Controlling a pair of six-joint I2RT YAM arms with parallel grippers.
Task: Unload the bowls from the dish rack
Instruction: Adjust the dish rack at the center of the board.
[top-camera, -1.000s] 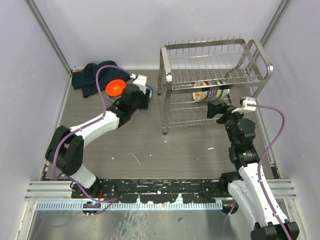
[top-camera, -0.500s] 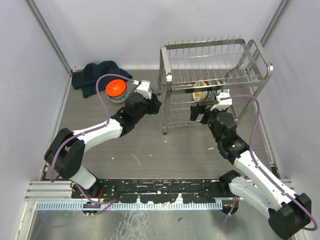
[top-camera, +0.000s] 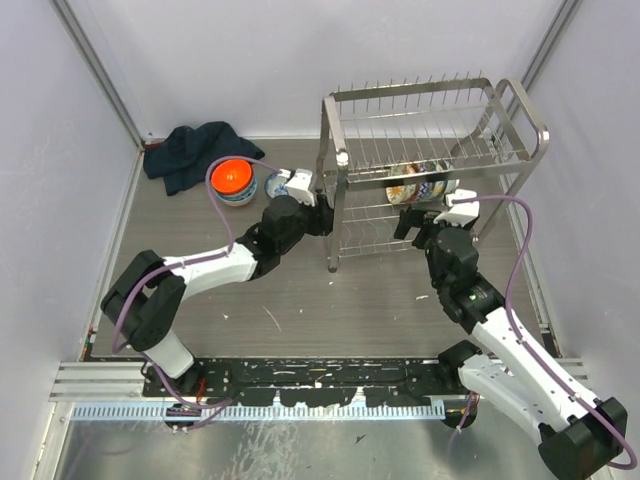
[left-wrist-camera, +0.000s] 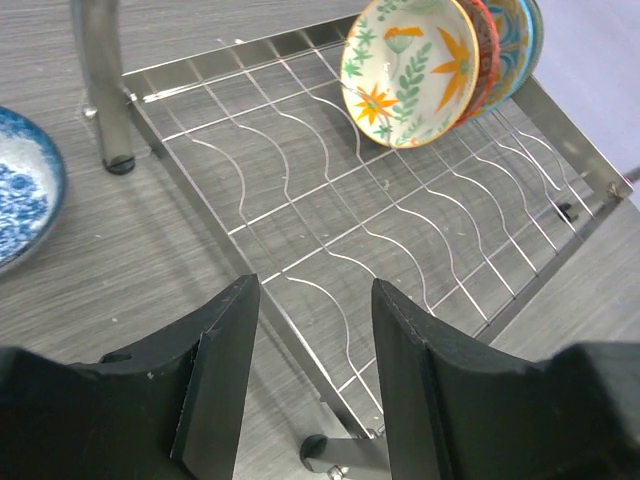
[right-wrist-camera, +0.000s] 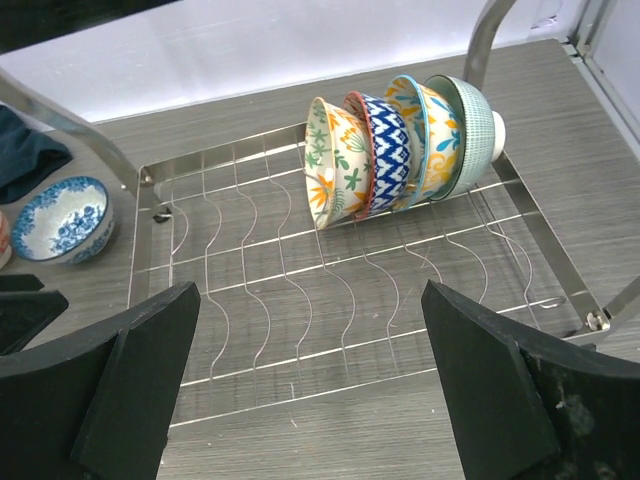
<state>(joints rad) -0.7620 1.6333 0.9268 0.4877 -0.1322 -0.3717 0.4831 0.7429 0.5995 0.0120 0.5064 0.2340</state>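
The silver dish rack stands at the back right. On its lower shelf lie several patterned bowls nested on their sides, a cream floral one in front and a mint green one behind. The left gripper is open and empty at the rack's left end, over the shelf's corner, with the bowls far ahead of it. The right gripper hangs wide open before the rack's front, holding nothing. An orange bowl and a blue-and-white bowl sit on the table left of the rack.
A dark blue cloth lies bunched at the back left corner. Grey walls close in the table on three sides. The blue-and-white bowl sits close by the rack's left leg. The rack's upper tier carries rows of upright prongs.
The left gripper has moved right, from beside the orange bowl to the rack's left end, leaving the blue-and-white bowl on the table. The right arm moved only slightly left and still faces the rack's front.
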